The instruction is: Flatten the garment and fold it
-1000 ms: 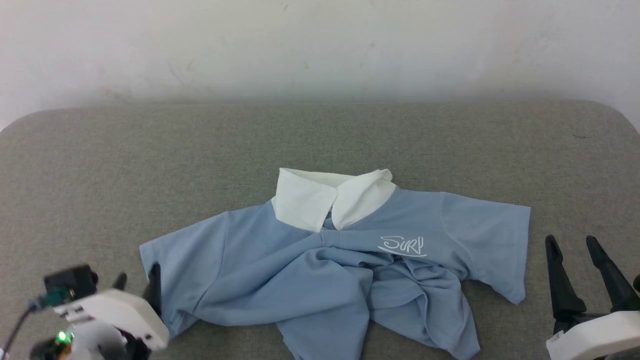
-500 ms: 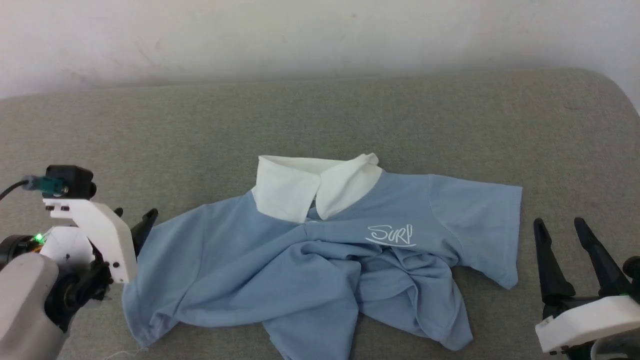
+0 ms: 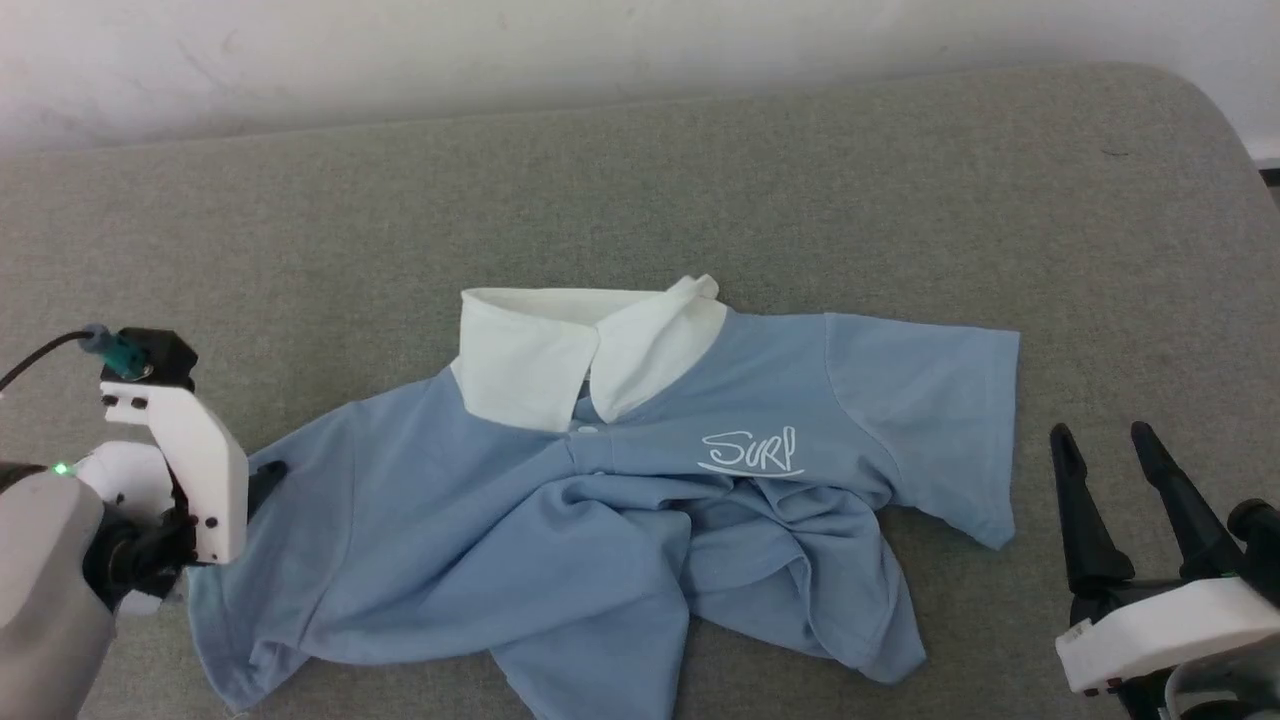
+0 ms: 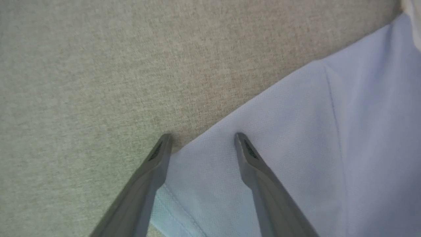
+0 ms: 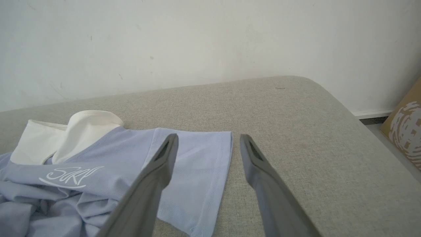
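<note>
- Centrally, found the garment (image 3: pixel 600 500) lying front-up on the grey cloth-covered table (image 3: pixel 900 180), white collar (image 3: pixel 525 355) toward the wall (image 3: pixel 600 40).
- Noted the script logo (image 3: pixel 750 452) on the chest, the upper part spread, the lower part bunched in folds (image 3: pixel 780 560) toward the near edge.
- Saw the left jaws wide apart, gripping nothing, at the corner of the left-hand sleeve (image 4: pixel 296 148): one finger (image 4: pixel 154 168) over bare table, the other over blue cloth; could not tell whether touching.
- Saw the right jaws likewise wide apart and empty, fingers (image 3: pixel 1085 530) above bare table just beside the right-hand sleeve (image 3: pixel 930 400).
- Spotted a cardboard box (image 5: pixel 404 128) beyond the table's rounded corner.
</note>
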Controlling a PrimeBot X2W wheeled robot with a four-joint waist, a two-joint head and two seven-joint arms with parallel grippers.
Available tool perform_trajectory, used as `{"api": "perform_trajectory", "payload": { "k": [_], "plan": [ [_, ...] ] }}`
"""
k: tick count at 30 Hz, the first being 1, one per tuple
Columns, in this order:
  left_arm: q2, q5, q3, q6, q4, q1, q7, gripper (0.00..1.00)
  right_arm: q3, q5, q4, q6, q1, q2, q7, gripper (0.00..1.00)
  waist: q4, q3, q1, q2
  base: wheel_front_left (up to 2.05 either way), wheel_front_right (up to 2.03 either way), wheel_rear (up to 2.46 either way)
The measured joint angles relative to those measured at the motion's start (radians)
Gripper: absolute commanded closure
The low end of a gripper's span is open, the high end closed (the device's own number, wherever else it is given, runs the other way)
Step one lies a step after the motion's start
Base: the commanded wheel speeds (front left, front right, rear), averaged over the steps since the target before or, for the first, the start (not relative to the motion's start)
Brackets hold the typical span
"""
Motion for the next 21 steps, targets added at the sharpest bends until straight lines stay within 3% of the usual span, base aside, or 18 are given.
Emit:
{"api": "perform_trajectory", "payload": {
  "k": [6,7,8,10,16,21],
  "plan": [
    [-0.022,0.032,-0.046,-0.025,0.045,-0.056,0.058,0.00,0.001,0.000,0.007,0.000,-0.009,0.000,-0.003,0.00,0.004,0.011,-0.0001,0.0000,0.00,0.00,0.00],
    [-0.028,0.025,-0.046,-0.025,0.050,-0.063,0.075,0.08,0.001,0.000,0.007,0.000,-0.011,0.000,-0.003,0.00,0.006,0.011,-0.0001,0.0000,0.00,0.00,0.00],
    [-0.033,0.019,-0.047,-0.025,0.055,-0.069,0.090,0.51,0.002,0.000,0.009,0.000,-0.014,0.000,-0.003,0.00,0.007,0.010,-0.0001,0.0000,0.00,0.00,0.00],
    [-0.042,0.005,-0.049,-0.028,0.060,-0.072,0.119,1.00,0.002,0.000,0.011,0.000,-0.015,0.000,-0.003,0.00,0.011,0.007,-0.0002,0.0000,0.00,0.00,0.00],
    [-0.067,-0.016,-0.054,-0.040,0.077,-0.070,0.116,1.00,-0.001,-0.001,0.025,0.000,-0.019,0.000,-0.002,0.00,0.018,-0.008,-0.0001,0.0000,0.00,0.00,0.00],
    [-0.081,0.001,-0.047,-0.021,0.089,-0.039,0.008,1.00,-0.005,-0.002,0.062,0.000,-0.047,0.000,0.035,0.00,0.021,-0.031,-0.0001,0.0000,0.00,0.00,0.00]
  ]
}}
